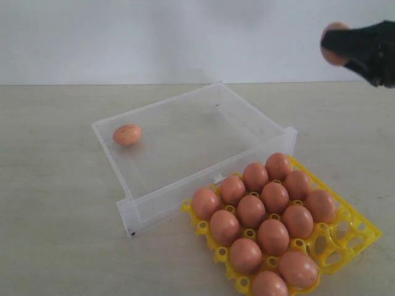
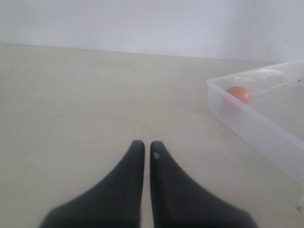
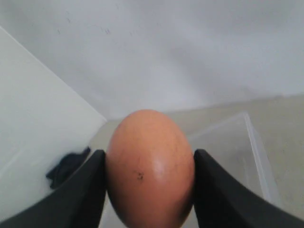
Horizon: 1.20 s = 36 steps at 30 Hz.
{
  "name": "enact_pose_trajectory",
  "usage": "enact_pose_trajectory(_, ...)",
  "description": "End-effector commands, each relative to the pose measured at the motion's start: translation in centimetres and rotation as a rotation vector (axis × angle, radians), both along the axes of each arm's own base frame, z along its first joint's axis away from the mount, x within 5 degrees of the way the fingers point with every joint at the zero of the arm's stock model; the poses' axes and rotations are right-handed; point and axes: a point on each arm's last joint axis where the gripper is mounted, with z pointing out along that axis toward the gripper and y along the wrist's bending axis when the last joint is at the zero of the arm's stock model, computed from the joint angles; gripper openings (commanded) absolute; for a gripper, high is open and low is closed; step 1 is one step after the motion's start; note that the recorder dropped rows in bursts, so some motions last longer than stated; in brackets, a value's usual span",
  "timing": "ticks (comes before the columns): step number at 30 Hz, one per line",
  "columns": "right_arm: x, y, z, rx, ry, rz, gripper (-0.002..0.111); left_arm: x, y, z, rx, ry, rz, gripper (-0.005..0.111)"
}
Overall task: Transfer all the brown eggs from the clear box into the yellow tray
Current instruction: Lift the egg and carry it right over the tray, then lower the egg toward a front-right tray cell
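My right tool (image 1: pixel 338 44) hangs raised at the upper right of the exterior view, pinching one brown egg (image 3: pixel 150 161) between its fingers. My left tool (image 2: pixel 143 149) is pressed together, empty, over the bare counter (image 1: pixel 55 216) near the clear box (image 1: pixel 179 188). One speckled egg (image 1: pixel 127 134) lies in the box's far left corner. The tray eggs (image 1: pixel 274 197) fill most cups of the yellow tray (image 1: pixel 353 239), which touches the box.

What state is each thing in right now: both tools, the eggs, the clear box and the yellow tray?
Right tool: shut on the held egg, lifted in the air.
Left tool: shut, empty.
Clear box: lidless, upright, holding one lone egg lying on its side.
Yellow tray: mostly filled with seated eggs, a few cups empty.
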Motion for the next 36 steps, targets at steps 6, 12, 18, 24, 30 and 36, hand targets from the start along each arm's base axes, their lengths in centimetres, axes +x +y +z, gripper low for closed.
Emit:
enact_pose_trajectory(6, -3.2, 2.7, -4.3, -0.174, 0.161, 0.315, 0.000, 0.0, 0.0, 0.0, -0.004, -0.006, 0.003, 0.004)
enact_pose_trajectory(12, -4.8, 3.7, -5.9, -0.190, 0.262, 0.405, 0.000, 0.0, 0.0, 0.0, -0.004, -0.006, 0.003, 0.004)
enact_pose_trajectory(18, -6.8, 4.5, -4.9, -0.128, 0.352, 0.383, 0.000, 0.0, 0.0, 0.0, -0.004, -0.006, 0.003, 0.004)
enact_pose_trajectory(24, -9.0, 5.2, -1.9, -0.188, 0.247, 0.362, 0.000, 0.0, 0.0, 0.0, -0.004, -0.006, 0.003, 0.004)
enact_pose_trajectory(30, -12.1, 6.3, -2.8, -0.339, 0.108, 0.386, 0.000, 0.0, 0.0, 0.0, -0.004, -0.006, 0.003, 0.004)
enact_pose_trajectory(36, -14.4, 6.2, -7.3, -0.697, -0.009, 0.400, 0.000, 0.0, 0.0, 0.0, -0.004, -0.006, 0.003, 0.004)
